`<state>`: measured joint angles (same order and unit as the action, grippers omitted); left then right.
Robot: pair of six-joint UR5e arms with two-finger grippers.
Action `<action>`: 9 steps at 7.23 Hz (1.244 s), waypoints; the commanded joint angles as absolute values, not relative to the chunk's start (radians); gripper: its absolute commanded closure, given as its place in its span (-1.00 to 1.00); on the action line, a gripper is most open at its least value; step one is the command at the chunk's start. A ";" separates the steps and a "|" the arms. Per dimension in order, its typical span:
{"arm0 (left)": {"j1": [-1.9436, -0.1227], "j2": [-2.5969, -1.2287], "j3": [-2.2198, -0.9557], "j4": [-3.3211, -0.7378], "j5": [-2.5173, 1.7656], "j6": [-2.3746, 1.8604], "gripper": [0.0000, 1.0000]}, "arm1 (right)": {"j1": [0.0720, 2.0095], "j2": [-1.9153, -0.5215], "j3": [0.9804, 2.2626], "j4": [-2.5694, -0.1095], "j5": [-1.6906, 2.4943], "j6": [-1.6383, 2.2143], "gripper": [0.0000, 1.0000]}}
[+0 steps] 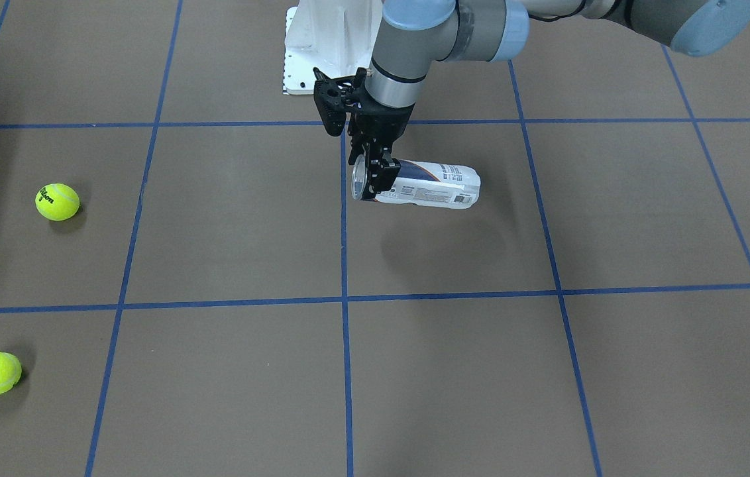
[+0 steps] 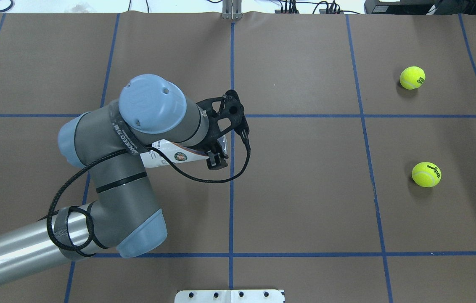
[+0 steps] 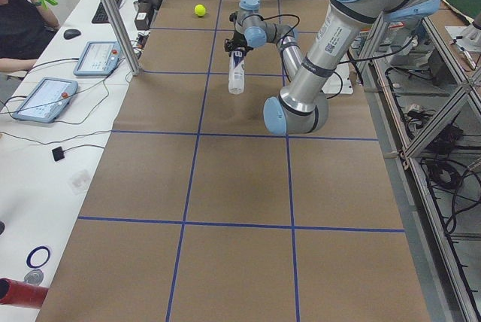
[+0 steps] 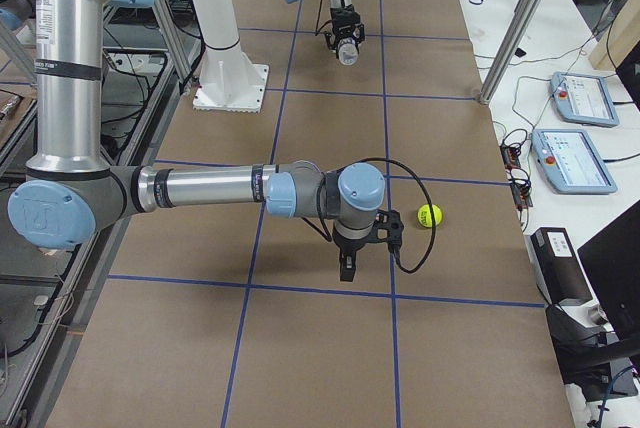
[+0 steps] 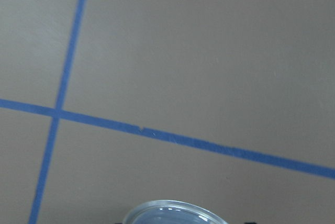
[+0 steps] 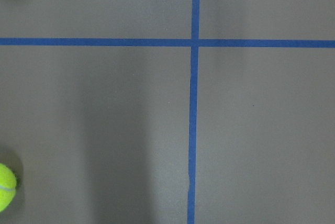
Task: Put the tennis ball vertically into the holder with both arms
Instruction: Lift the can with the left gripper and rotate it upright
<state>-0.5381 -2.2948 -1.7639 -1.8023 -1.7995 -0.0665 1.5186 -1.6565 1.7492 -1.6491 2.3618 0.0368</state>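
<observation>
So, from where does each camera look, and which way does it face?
Front-facing: across the table, facing the left arm; left gripper grips the holder.
Overhead: behind and above, looking forward and down; shares that gripper and holder.
Exterior left: table end; left arm near.
Exterior right: opposite end; right gripper near.
Left wrist: downward; holder's rim only.
Right wrist: downward; tennis ball, no gripper.

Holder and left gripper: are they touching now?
Touching. The front-facing view shows the left gripper clamped on the holder at its mouth end, with no gap.
</observation>
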 commanded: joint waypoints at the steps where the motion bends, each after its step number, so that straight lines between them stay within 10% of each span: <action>1: -0.566 -2.287 -1.755 -2.198 -1.719 -0.353 0.66 | 1.519 -1.649 1.752 -1.649 2.361 0.037 -0.99; 9: -0.546 -2.255 -1.243 -3.334 -1.217 -0.551 0.65 | 1.519 -1.643 1.753 -1.649 2.362 0.037 -0.98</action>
<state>-0.5494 -2.2554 -1.3093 -3.2240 -1.2897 -0.5529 1.5186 -1.6440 1.7530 -1.6490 2.3621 0.0368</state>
